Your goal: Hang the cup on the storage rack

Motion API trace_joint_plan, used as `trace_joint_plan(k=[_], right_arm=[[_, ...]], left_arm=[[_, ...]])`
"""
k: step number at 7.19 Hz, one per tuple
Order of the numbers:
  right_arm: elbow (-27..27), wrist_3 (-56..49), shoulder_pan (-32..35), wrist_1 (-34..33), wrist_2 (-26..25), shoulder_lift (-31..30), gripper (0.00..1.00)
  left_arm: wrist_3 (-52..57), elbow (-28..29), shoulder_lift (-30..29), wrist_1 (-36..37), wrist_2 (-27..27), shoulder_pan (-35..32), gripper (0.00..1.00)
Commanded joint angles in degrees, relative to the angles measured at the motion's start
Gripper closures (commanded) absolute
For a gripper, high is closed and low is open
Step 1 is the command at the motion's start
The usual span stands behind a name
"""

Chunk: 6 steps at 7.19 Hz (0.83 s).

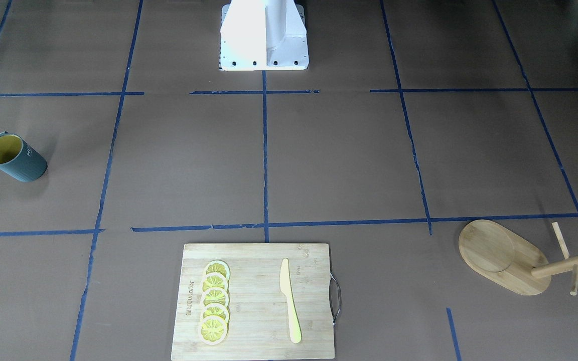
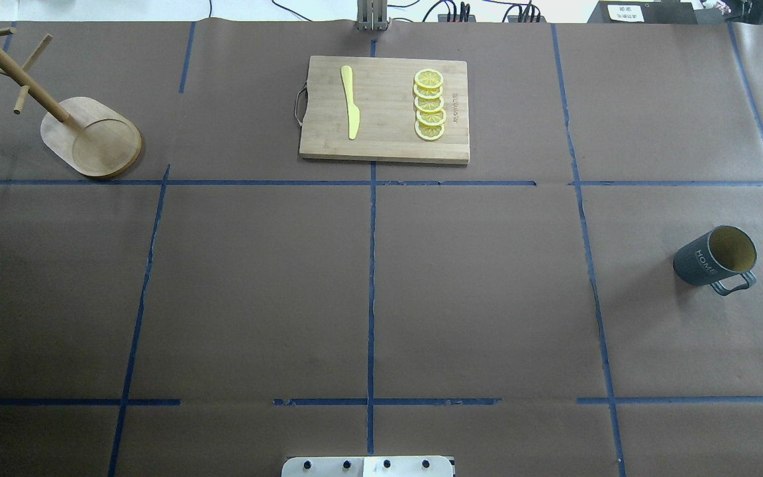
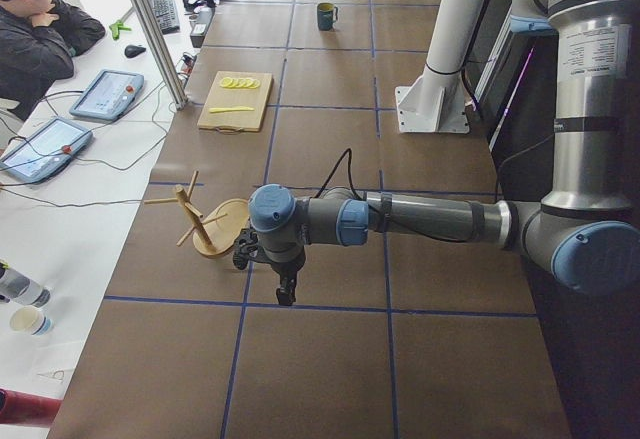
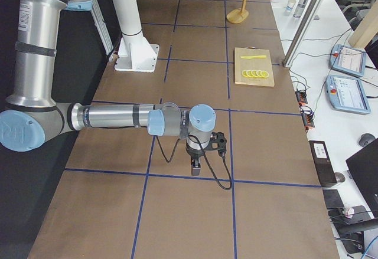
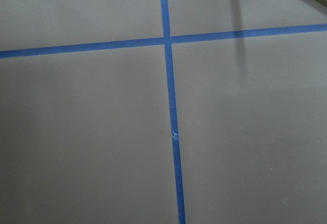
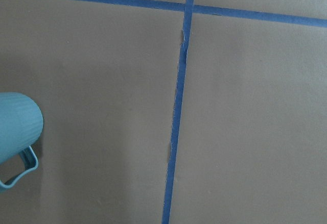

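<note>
The cup point(image 2: 712, 256), dark teal-grey with a yellow-olive inside, stands upright on the table's right side, its handle toward the robot; it also shows as the cup point(image 1: 16, 158) and at the left edge of the right wrist view as the cup point(image 6: 15, 129). The storage rack point(image 2: 93, 137) stands at the far left, as the rack point(image 1: 500, 256) and the rack point(image 3: 213, 227). My left gripper point(image 3: 286, 297) hangs well above the table beside the rack's base. My right gripper point(image 4: 195, 169) points down over the table. Whether either is open or shut I cannot tell.
A bamboo cutting board point(image 2: 385, 142) with several lemon slices point(image 2: 429, 104) and a yellow knife point(image 2: 350, 101) lies at the far middle. The robot's white base point(image 1: 264, 37) is at the near edge. A person point(image 3: 40, 34) sits at a side desk with tablets.
</note>
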Motion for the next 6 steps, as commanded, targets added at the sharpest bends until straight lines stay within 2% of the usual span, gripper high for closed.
trace_joint_plan(k=[1, 3, 5, 6], right_arm=[[0.0, -0.4, 0.0, 0.1, -0.1, 0.0, 0.00], [1.6, 0.3, -0.1, 2.9, 0.8, 0.6, 0.00], [1.9, 0.4, -2.3, 8.7, 6.0, 0.6, 0.00], [1.8, 3.6, -3.7, 11.1, 6.4, 1.0, 0.00]], left_arm=[[0.0, -0.1, 0.1, 0.0, 0.0, 0.0, 0.00], [0.0, 0.1, 0.0, 0.0, -0.1, 0.1, 0.00], [0.0, 0.0, 0.0, -0.1, -0.2, 0.1, 0.00], [0.0, 0.0, -0.1, -0.1, -0.2, 0.1, 0.00]])
